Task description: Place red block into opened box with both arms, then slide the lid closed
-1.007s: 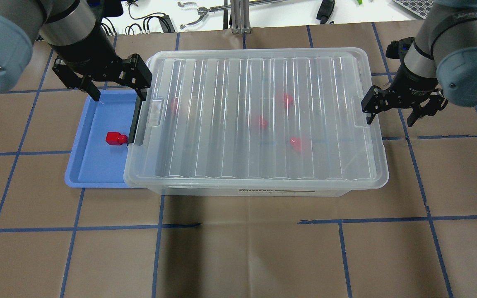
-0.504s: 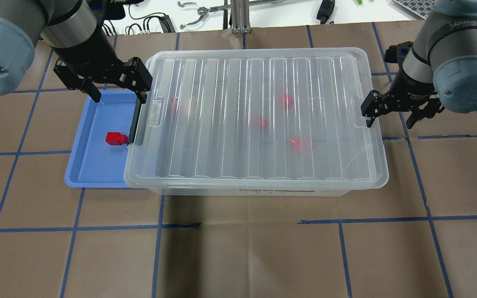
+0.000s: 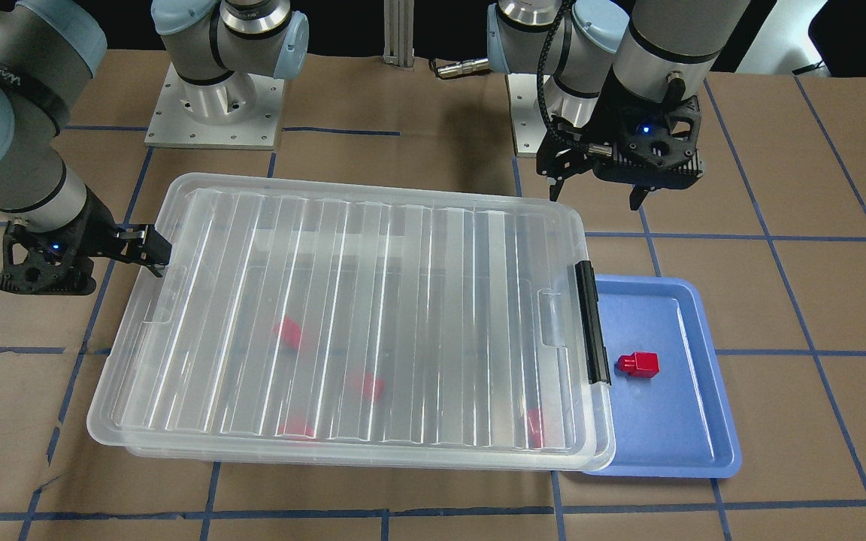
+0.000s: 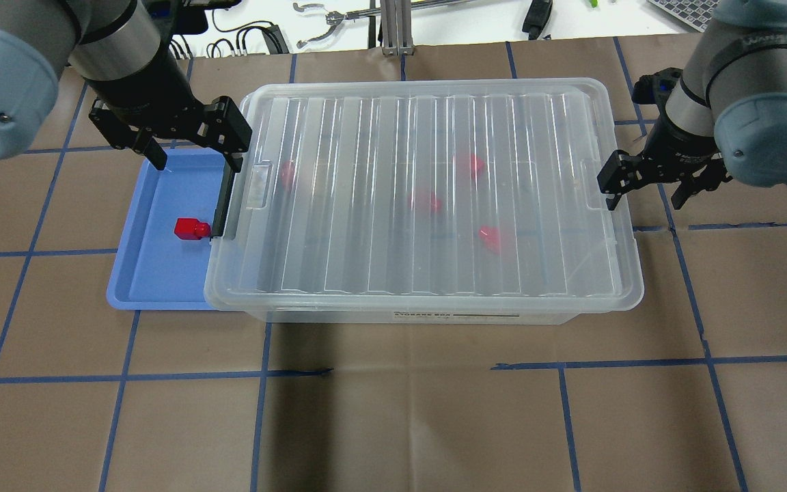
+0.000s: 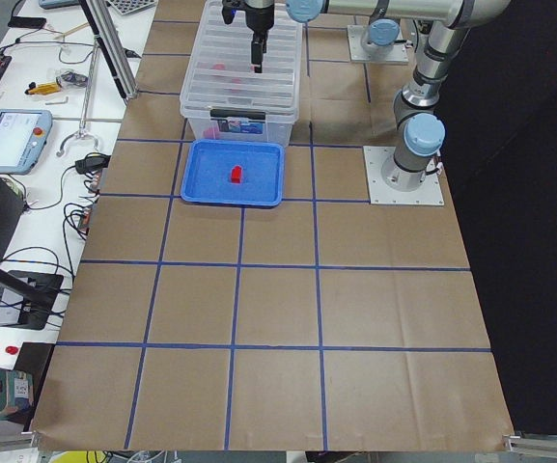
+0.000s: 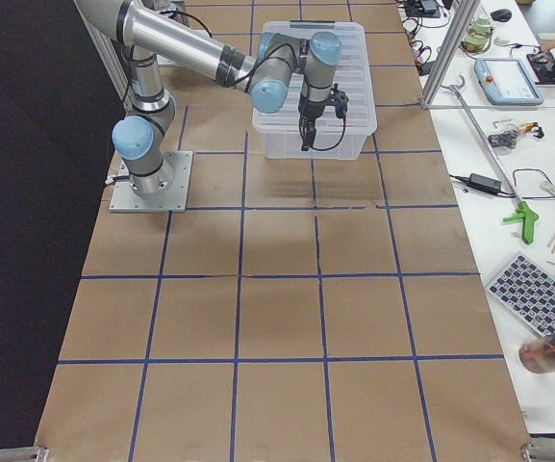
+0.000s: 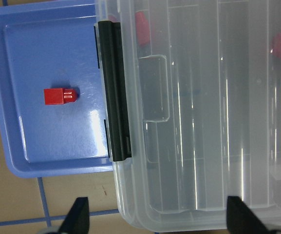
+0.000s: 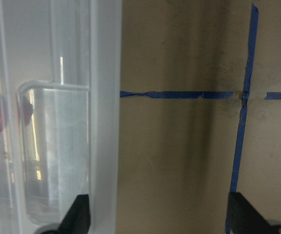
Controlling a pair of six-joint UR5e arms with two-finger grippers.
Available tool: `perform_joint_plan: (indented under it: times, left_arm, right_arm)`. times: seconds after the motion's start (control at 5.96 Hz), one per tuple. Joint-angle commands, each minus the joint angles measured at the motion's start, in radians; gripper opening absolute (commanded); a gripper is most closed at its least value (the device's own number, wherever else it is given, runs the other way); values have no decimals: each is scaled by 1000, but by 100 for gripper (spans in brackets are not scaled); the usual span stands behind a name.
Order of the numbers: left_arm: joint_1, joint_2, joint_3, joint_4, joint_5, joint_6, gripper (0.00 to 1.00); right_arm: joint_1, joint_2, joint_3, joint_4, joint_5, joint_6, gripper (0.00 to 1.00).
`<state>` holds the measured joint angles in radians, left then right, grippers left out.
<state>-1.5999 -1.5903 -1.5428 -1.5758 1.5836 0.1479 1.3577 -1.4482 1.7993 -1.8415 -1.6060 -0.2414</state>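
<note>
At the box's (image 4: 339,316) 9 o'clock end, seen from overhead, the left gripper (image 4: 195,162) hangs with jaws released, the right gripper (image 4: 645,199) likewise at 3 o'clock; from the left wrist, the lid (image 7: 203,122) covers blurred red pieces (image 7: 141,27), while the red block (image 7: 61,96) lies in the tray (image 7: 47,136).

lid (image 4: 427,198): glossy ribbed clear plastic | blue tray (image 4: 154,273): smooth plastic | table covering (image 4: 393,410): matt brown paper

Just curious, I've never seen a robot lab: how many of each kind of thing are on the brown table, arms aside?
Red blocks: 5
Clear box: 1
Lid: 1
Blue tray: 1
Total: 8
</note>
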Motion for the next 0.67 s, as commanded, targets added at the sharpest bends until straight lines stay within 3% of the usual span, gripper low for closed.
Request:
perform_joint_plan:
  times: [0.0, 0.17, 0.5]
  left_arm:
    - [17, -2, 0, -10, -1, 179, 99]
    - [24, -6, 0, -41, 1, 265, 99]
    - [96, -29, -6, -47, -5, 690, 98]
  right_arm:
    - [-40, 2, 0, -5, 0, -91, 100]
    - [-58, 2, 0, -5, -2, -119, 100]
    - [-115, 2, 0, -5, -2, -174, 100]
